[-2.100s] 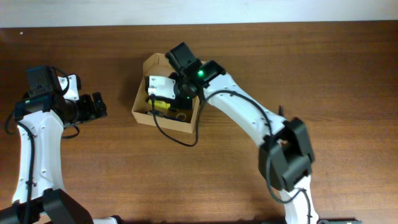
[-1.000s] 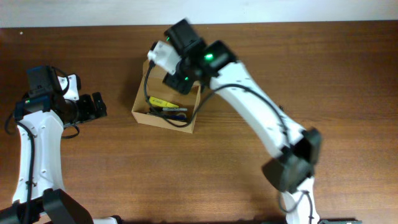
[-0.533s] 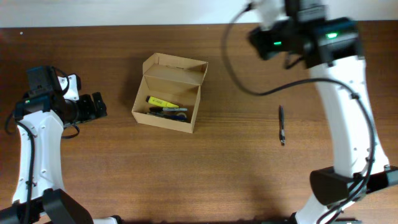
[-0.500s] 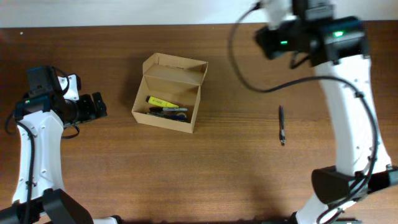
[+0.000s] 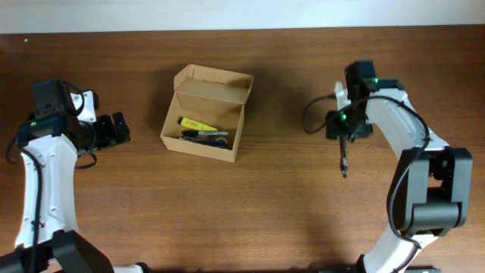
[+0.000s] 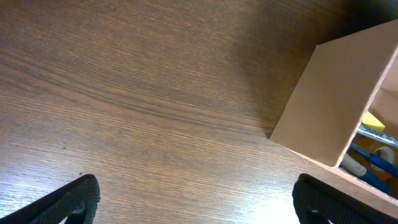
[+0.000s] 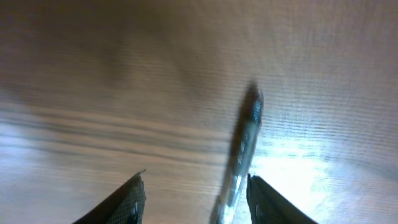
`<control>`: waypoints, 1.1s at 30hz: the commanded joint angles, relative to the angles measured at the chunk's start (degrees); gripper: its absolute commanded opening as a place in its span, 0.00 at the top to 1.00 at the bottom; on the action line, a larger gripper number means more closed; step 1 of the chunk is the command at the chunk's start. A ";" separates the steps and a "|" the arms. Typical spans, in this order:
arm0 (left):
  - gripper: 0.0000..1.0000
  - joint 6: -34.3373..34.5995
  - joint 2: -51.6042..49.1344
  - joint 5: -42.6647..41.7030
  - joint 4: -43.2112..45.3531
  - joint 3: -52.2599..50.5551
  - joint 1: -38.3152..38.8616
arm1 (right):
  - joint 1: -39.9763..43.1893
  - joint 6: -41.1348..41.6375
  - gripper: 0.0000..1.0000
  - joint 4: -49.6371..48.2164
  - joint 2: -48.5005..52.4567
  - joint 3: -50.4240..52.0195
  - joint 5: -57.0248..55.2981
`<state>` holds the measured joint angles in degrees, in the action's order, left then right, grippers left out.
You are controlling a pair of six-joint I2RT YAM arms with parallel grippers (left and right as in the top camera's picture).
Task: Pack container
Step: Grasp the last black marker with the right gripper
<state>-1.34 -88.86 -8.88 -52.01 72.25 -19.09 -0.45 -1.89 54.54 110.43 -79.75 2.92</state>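
Note:
The container (image 5: 198,142) is a tan cardboard box left of the table's middle, its lid flap (image 5: 214,80) standing open at the back. Inside lie a yellow marker (image 5: 195,123) and dark pens (image 5: 206,135). A dark pen (image 5: 344,161) lies on the table at the right. My right gripper (image 5: 343,141) hangs over its upper end, open. In the right wrist view the pen (image 7: 246,146) runs between the fingertips (image 7: 132,200), close to the right one. My left gripper (image 5: 118,129) is open, left of the box. The left wrist view shows the container's side wall (image 6: 328,109).
Bare wooden table surrounds the box and the pen. The table's far edge meets a white wall (image 5: 242,14) at the top. A black cable (image 5: 312,120) loops beside the right wrist.
My right arm has left the box, swung high across to the upper right, then dropped down over the pen on the table. The left arm has not moved.

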 commanded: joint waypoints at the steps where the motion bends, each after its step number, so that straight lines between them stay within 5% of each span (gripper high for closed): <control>1: 0.00 -1.09 -0.17 -0.74 0.00 -0.20 -0.20 | 2.54 2.86 0.47 -2.67 -1.11 4.74 -2.32; 11: 0.00 -1.09 -0.17 -0.74 0.02 -0.22 -0.20 | 2.78 4.04 0.51 -6.45 -1.07 9.79 -2.34; 14: 0.00 -1.09 -0.17 -0.74 0.00 -0.20 -0.20 | 2.78 5.44 0.62 -7.61 -1.07 11.10 -2.27; 19: 0.00 -1.09 -0.17 -0.74 0.00 -0.20 -0.20 | 2.78 5.42 0.96 -8.31 -1.07 11.67 -2.21; 27: 0.00 -1.09 -0.17 -0.74 0.00 -0.20 -0.20 | 2.69 -0.11 0.96 -7.30 -1.25 7.72 3.06; 33: 0.00 -1.09 -0.17 -0.74 0.00 -0.20 -0.20 | -0.09 -6.27 0.96 0.31 -1.79 -8.37 13.92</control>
<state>-1.34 -88.86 -8.88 -52.03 72.25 -19.09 1.85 -3.16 52.58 110.24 -79.22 9.41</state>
